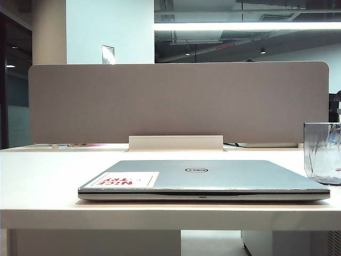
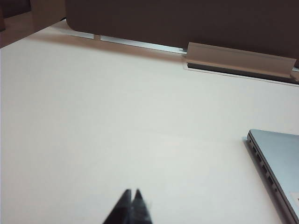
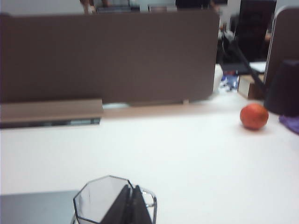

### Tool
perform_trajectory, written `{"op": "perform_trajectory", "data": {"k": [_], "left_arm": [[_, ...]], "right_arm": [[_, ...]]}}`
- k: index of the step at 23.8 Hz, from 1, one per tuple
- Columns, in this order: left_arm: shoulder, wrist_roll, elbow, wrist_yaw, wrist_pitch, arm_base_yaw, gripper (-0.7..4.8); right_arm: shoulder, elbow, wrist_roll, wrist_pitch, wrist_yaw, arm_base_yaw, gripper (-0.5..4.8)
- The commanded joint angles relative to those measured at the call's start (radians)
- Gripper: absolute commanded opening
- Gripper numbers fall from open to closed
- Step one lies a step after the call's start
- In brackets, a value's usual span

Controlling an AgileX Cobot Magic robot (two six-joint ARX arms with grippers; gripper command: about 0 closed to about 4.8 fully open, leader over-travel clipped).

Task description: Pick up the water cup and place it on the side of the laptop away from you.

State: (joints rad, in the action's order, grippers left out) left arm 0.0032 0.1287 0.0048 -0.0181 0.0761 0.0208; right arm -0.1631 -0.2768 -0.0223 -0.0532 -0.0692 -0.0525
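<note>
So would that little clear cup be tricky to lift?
Probably a little. The water cup looks rigid, smooth and glassy, so it may slip. It seems empty, so likely light. Its side handle offers purchase, with the right pincer shut just above it.

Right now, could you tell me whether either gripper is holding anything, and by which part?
Nothing is held. The left gripper is shut over bare table; the right gripper is shut in front of the cup, not gripping it.
</note>
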Motion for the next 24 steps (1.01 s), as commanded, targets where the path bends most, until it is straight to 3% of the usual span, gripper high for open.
{"op": "perform_trajectory", "data": {"k": [1,11,18,24], "left_arm": [[0.001,0.003,0.003,-0.005,-0.002,0.000,-0.06],[0.001,0.003,0.003,-0.005,-0.003,0.000,-0.06],[0.001,0.003,0.003,-0.005,-0.003,0.000,-0.06],[0.001,0.003,0.003,-0.005,-0.003,0.000,-0.06]], "right_arm": [[-0.118,-0.065,0.000,0.008,-0.003,0.000,-0.09],[-0.444,-0.087,0.000,0.169,-0.004,-0.001,-0.08],[-0.585,-0.069,0.000,0.219,-0.003,-0.002,0.81],[-0.638,0.013,0.000,0.330,-0.003,-0.002,0.85]]}}
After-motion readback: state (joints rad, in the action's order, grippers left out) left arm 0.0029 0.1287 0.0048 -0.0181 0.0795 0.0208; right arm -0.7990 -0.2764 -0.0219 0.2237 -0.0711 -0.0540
